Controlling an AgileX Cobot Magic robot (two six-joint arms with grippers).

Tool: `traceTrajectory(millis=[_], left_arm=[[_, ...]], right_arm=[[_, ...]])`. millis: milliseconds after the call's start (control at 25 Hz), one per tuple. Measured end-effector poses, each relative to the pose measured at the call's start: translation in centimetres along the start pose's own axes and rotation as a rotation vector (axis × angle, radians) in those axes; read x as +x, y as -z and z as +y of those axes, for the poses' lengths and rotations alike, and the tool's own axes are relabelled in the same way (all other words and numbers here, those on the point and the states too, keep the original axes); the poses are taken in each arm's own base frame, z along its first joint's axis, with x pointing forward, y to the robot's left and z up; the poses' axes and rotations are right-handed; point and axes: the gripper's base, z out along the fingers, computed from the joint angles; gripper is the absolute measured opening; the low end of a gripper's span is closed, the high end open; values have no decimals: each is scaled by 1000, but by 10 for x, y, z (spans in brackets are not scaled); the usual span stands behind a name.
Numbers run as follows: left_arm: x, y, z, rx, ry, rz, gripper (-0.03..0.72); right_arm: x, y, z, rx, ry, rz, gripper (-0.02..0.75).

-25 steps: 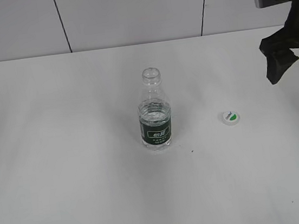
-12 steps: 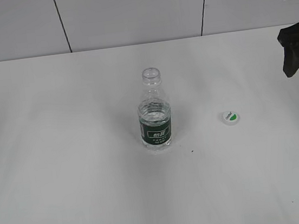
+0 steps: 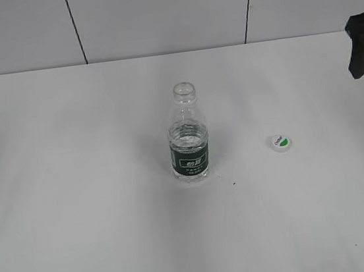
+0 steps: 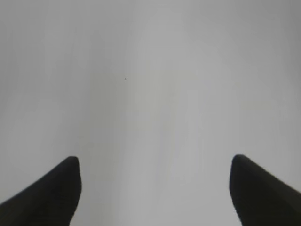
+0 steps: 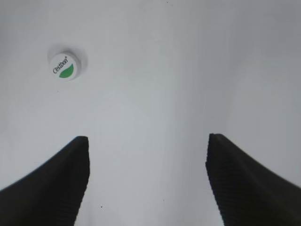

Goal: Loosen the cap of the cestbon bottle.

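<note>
Two grippers are accounted for, and neither holds anything. The right gripper [image 5: 146,181] is seen from its wrist camera with its fingers [image 5: 51,183] spread wide and only bare table [image 5: 188,70] between them. The left gripper [image 4: 155,190] is likewise released, fingers [image 4: 44,193] parted over blank table, with no object near them.

The cap [image 5: 65,66] is not on the bottle [image 3: 188,138]. It lies flat on the table, printed green-and-white face up, ahead of the right fingers and off to the side of the left-hand one, well apart from both tips. In the exterior view the cap [image 3: 280,142] is seen beside the bottle, clear of it, and the right gripper [image 3: 363,44] is only partly in frame at the far edge, raised above the table.

The bottle stands upright in the middle of the table, long axis vertical, open neck pointing straight up, label band around the lower body. It is not seen between either pair of fingers and is touched by nothing.

Judgement: the cap appears to be set down to one side so that the open neck is left free and the cap cannot roll. With the cap fully off, the loosening is judged complete, and both arms are judged to be clear of the work and still moving away.
</note>
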Motion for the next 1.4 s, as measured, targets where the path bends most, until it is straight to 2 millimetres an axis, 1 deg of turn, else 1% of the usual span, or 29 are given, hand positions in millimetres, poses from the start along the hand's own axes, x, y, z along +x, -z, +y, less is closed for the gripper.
traceTrajectory(millis=[80,240,440,560,640,720,800,880,1000,1120,1360,1400], left_arm=[[2,13,0,2,-8,-37,579],[8,45,0,3,-60,-118,579],[22,85,0,3,-104,-223,579],[34,108,1,1,-134,-285,576],[43,122,1,1,-140,-316,568],[56,140,1,1,-143,-369,557],[69,153,2,1,-147,-408,549],[84,156,3,1,-148,-415,546],[112,152,5,6,-147,-404,545],[132,150,5,29,-140,-402,544],[170,147,6,49,-138,-428,543],[176,145,6,50,-139,-437,543]], right_arm=[[3,13,1,2,2,-27,588],[14,44,3,14,11,-82,588],[32,86,7,32,22,-183,588],[48,105,9,35,25,-224,588],[60,113,11,37,26,-244,588],[72,123,13,40,28,-274,588],[83,130,14,43,29,-296,588],[94,136,15,45,30,-319,588],[113,147,18,45,32,-365,588],[133,154,22,31,31,-404,588],[177,157,26,39,47,-481,588],[188,161,27,41,50,-515,588]])
